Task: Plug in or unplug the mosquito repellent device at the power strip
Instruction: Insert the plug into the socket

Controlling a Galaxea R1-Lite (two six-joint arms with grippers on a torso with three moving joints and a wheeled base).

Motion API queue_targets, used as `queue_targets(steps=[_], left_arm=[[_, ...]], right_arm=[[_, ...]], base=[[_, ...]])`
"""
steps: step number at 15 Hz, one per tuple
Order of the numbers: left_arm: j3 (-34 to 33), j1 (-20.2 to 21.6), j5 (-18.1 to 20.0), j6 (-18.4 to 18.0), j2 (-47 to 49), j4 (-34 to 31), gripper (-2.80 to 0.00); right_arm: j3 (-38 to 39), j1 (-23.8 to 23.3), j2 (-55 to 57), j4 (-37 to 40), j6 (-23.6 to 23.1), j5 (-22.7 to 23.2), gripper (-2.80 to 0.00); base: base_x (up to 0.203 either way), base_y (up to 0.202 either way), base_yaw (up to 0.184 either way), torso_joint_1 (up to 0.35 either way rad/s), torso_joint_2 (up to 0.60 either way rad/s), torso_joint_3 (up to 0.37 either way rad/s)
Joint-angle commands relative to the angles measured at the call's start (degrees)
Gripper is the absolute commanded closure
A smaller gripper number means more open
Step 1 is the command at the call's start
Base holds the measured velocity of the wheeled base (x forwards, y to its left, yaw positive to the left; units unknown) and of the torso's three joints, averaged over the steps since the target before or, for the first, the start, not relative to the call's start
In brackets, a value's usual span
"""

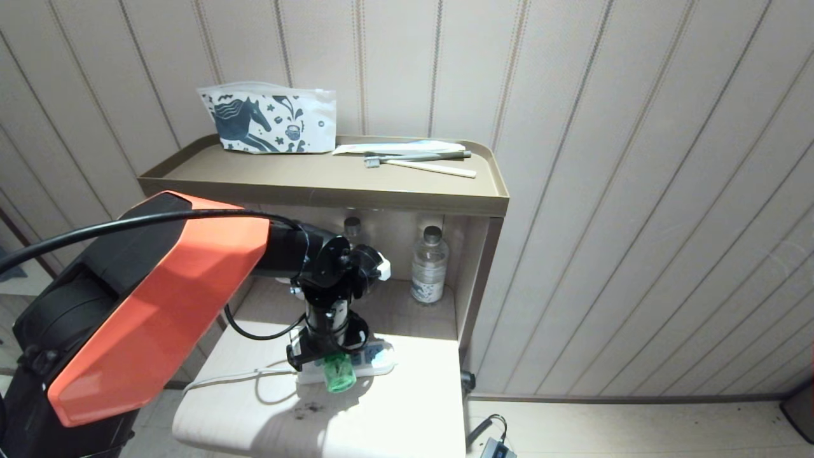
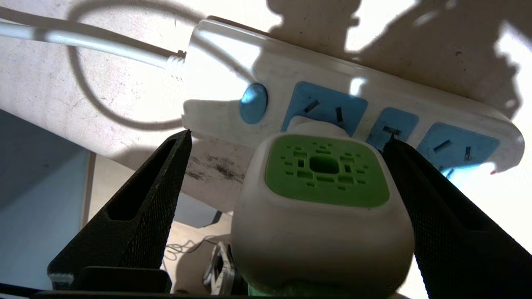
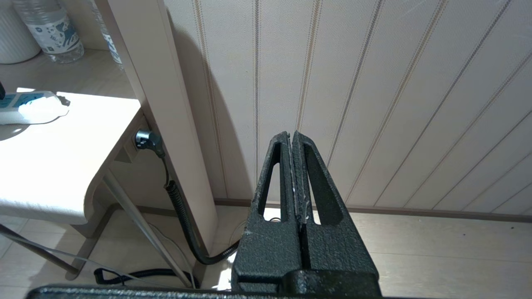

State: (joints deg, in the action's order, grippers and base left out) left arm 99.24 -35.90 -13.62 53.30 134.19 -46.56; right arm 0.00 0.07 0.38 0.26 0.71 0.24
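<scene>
Nearest the head camera, the orange-shelled left arm point(image 1: 159, 299), reaching down over the pale counter point(image 1: 407, 407). Below it, the left end effector point(image 1: 325, 356), pointed down at the mosquito repellent device point(image 1: 338, 373), jaws spread wide to either side of the white body; in the left wrist view, a clear gap at one finger point(image 2: 137, 207), while contact at the other finger point(image 2: 449, 216) could not be judged (released, by all appearances). Device point(image 2: 324, 199) seated in the power strip point(image 2: 374, 104), plugged in at the light-blue socket next to the round blue switch point(image 2: 253, 103), green vented top facing the wrist camera. Strip lay flat on the counter, whitish cord point(image 1: 229, 379) trailing off toward the robot's left. Right end effector point(image 3: 293, 174) parked well apart, low beside the panelled wall, fingers pressed together on nothing. Behind, a water bottle point(image 1: 428, 266) on the lower shelf; above it, a printed pouch point(image 1: 267, 121) and a toothbrush point(image 1: 416, 156) on the brown tray point(image 1: 318, 187).
</scene>
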Motion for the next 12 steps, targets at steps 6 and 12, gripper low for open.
queue_targets(steps=[6,12], left_arm=[[-0.6,-0.8,-0.1,0.3,-2.1,-0.3,-2.8],[-5.8,-3.4,-0.3,-0.1,-13.3,0.8,-2.8]], right_arm=[[0.0,0.0,0.0,0.0,0.1,0.0,0.0],[0.0,0.0,0.0,0.0,0.0,0.0,0.0]], base=[[0.0,0.0,0.0,0.0,0.0,0.0],[0.0,0.0,0.0,0.0,0.0,0.0]])
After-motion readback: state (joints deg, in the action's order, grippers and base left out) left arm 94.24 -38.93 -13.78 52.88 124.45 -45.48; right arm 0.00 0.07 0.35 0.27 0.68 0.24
